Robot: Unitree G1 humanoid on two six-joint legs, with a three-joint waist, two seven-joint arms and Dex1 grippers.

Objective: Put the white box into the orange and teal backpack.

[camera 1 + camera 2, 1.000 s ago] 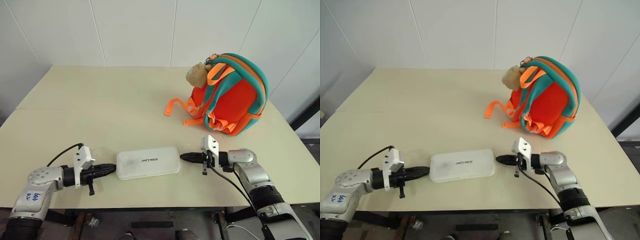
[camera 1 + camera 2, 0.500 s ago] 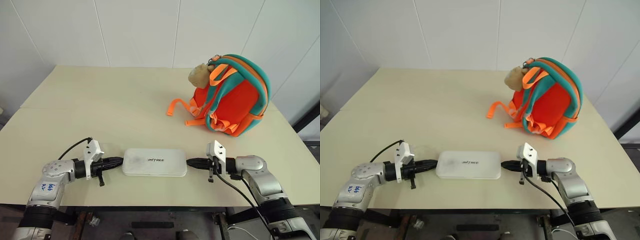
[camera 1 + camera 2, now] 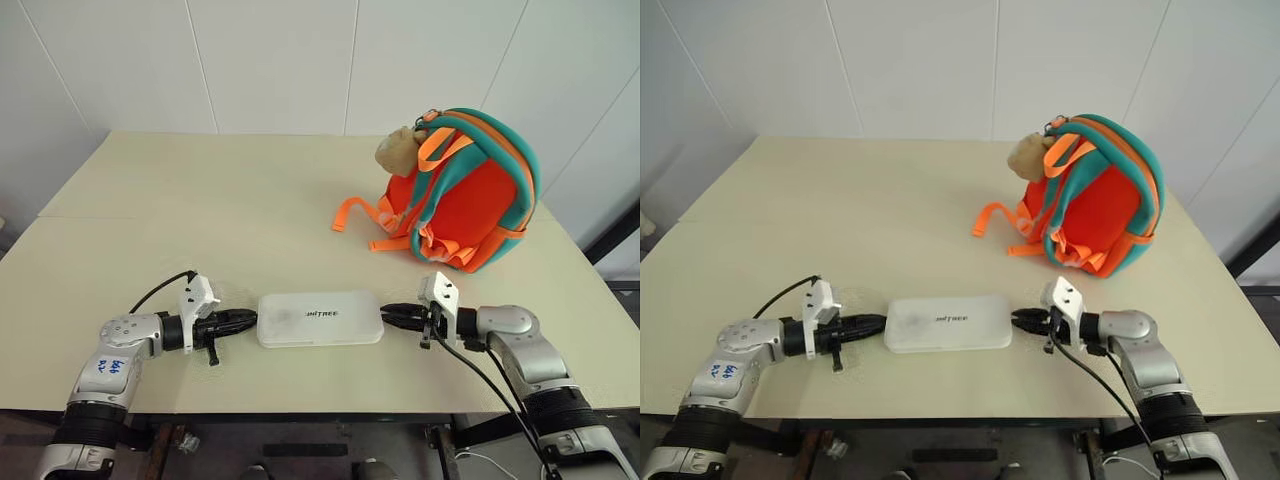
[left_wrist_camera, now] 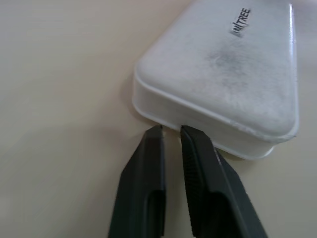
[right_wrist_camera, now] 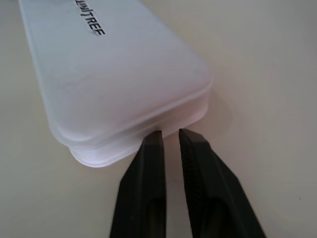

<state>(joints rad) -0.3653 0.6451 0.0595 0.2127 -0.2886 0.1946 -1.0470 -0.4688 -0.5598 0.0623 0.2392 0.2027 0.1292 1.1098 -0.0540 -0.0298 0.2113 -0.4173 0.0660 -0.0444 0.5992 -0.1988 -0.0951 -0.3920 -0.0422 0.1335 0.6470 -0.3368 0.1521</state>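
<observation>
Flat white box [image 3: 320,319] with rounded corners and small dark lettering on top, lying low in the frame's centre on the beige table [image 3: 200,220]. Left gripper [image 3: 250,320] at its left end, right gripper [image 3: 388,313] at its right end, fingers of each a narrow slit apart, tips against the box's edge. Orange and teal backpack [image 3: 465,195] upright at upper right, tan plush toy [image 3: 398,150] at its top.

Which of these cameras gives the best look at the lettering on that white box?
The left wrist view: the lettering on the white box is large and dark there. The right wrist view cuts its top off at the frame edge; both eye views show it only as tiny marks.
</observation>
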